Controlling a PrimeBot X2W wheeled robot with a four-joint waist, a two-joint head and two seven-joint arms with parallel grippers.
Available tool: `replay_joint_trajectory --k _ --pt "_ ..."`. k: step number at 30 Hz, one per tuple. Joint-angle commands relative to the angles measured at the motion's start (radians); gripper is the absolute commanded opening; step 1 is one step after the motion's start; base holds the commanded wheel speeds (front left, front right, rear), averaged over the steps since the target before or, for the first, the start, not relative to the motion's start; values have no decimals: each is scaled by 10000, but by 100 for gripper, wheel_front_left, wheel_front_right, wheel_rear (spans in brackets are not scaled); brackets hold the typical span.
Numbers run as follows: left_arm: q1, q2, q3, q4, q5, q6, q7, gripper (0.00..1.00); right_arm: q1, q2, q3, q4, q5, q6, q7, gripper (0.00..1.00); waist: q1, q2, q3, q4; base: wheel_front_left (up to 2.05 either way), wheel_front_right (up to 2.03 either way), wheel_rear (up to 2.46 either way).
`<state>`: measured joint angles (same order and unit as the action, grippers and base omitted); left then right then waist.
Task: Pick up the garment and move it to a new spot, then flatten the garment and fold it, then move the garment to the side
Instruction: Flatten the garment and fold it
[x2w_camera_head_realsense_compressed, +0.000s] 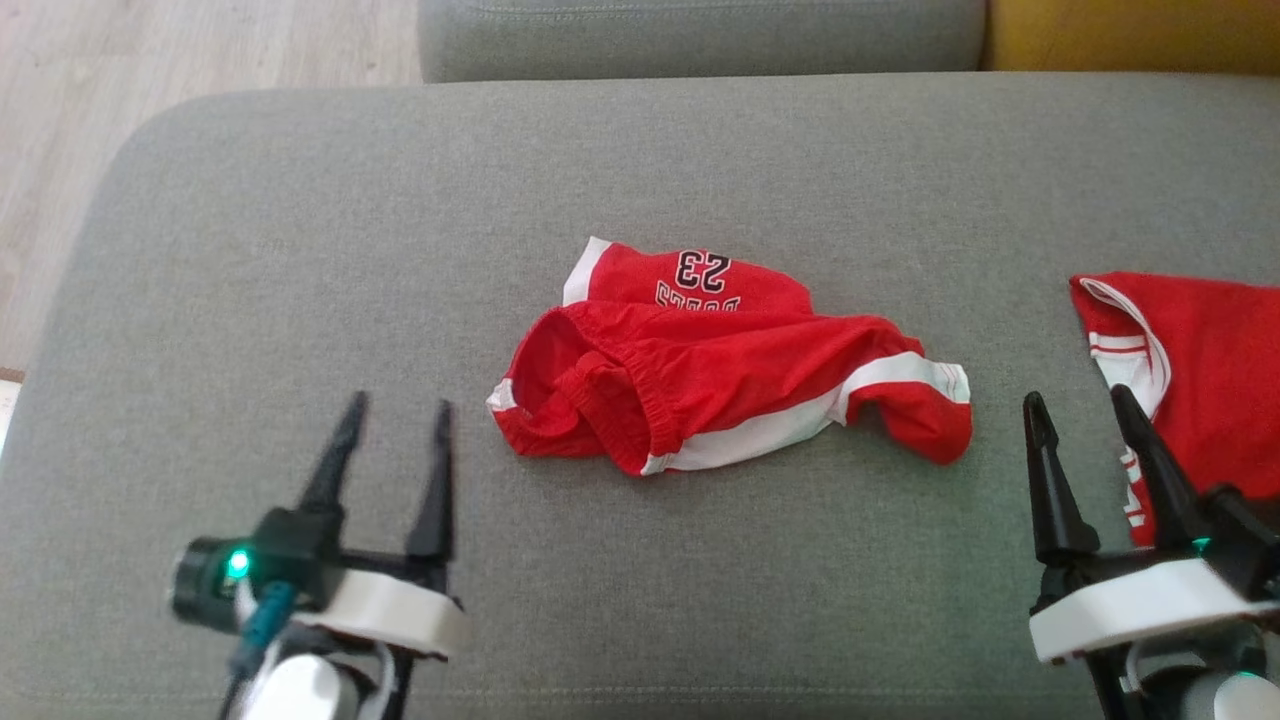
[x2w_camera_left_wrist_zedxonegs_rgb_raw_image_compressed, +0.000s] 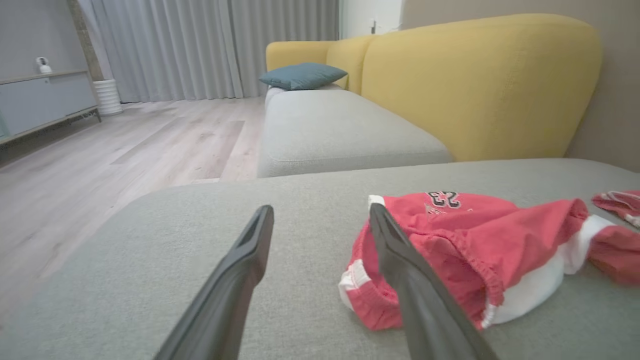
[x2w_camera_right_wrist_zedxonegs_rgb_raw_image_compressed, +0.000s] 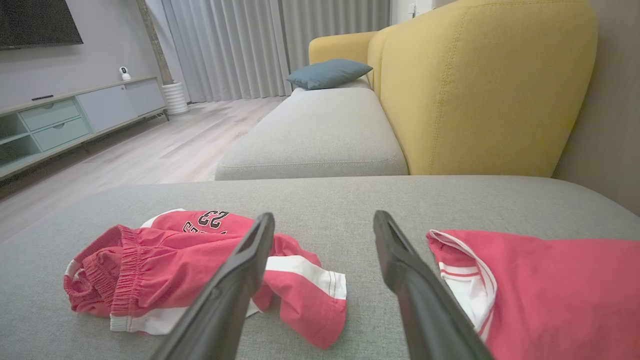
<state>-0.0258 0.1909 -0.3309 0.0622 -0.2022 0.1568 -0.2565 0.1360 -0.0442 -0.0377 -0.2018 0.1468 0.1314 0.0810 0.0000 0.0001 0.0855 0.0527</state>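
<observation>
The garment (x2w_camera_head_realsense_compressed: 720, 360) is a pair of red shorts with white side stripes and a "23" print, lying crumpled in the middle of the grey cushion (x2w_camera_head_realsense_compressed: 300, 250). The left wrist view has the garment (x2w_camera_left_wrist_zedxonegs_rgb_raw_image_compressed: 465, 250) at right, and the right wrist view has the garment (x2w_camera_right_wrist_zedxonegs_rgb_raw_image_compressed: 185, 265) at lower left. My left gripper (x2w_camera_head_realsense_compressed: 398, 408) hovers open to the left of it, nothing between its fingers. My right gripper (x2w_camera_head_realsense_compressed: 1078, 398) is open too, to the right of the shorts, apart from them.
A second red garment with white trim (x2w_camera_head_realsense_compressed: 1200, 380) lies at the cushion's right edge, beside my right gripper. Another grey seat (x2w_camera_head_realsense_compressed: 700, 35) and a yellow backrest (x2w_camera_right_wrist_zedxonegs_rgb_raw_image_compressed: 480, 85) stand beyond. Wooden floor (x2w_camera_head_realsense_compressed: 150, 70) lies past the cushion's left edge.
</observation>
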Motion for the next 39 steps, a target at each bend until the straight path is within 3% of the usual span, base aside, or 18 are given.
replay_joint_trajectory --k 1,6,14,24,25,27,32,39 --pt "-581 170 77 -320 187 -171 -50 100 -285 -60 243 -396 32 -7 54 100 0 -1 90 -15 0 0 0" --pt "-1064 -78 -658 -178 215 -735 270 100 -388 -60 310 -417 11 -7 88 100 0 -1 387 -38 0 0 0" --pt "-2042 -676 -1794 1028 -140 -1792 1633 100 -750 -60 492 -364 39 -7 68 100 0 -1 1186 -463 0 0 0" --pt "-2906 -791 -2125 2487 -329 -2239 2025 100 -1066 -60 438 -104 182 -7 -92 100 0 -1 1989 -1012 0 0 0" --pt "-2982 -782 -2127 2600 -334 -2256 2003 96 -1091 -60 414 -74 185 -7 -104 100 0 -1 2044 -1040 0 0 0" --pt "-3102 -775 -2157 2855 -404 -2326 2069 0 -1142 -60 358 12 240 -7 -84 100 0 -1 2114 -1083 0 0 0" --pt "-3327 -786 -2200 3175 -498 -2399 1998 0 -1393 -164 305 500 244 -7 315 100 0 -1 2223 -1061 0 0 0" --pt "-3615 -880 -2301 3372 -531 -2401 1674 0 -2565 -969 942 1654 925 -7 1221 100 0 -1 2479 -726 0 0 0"
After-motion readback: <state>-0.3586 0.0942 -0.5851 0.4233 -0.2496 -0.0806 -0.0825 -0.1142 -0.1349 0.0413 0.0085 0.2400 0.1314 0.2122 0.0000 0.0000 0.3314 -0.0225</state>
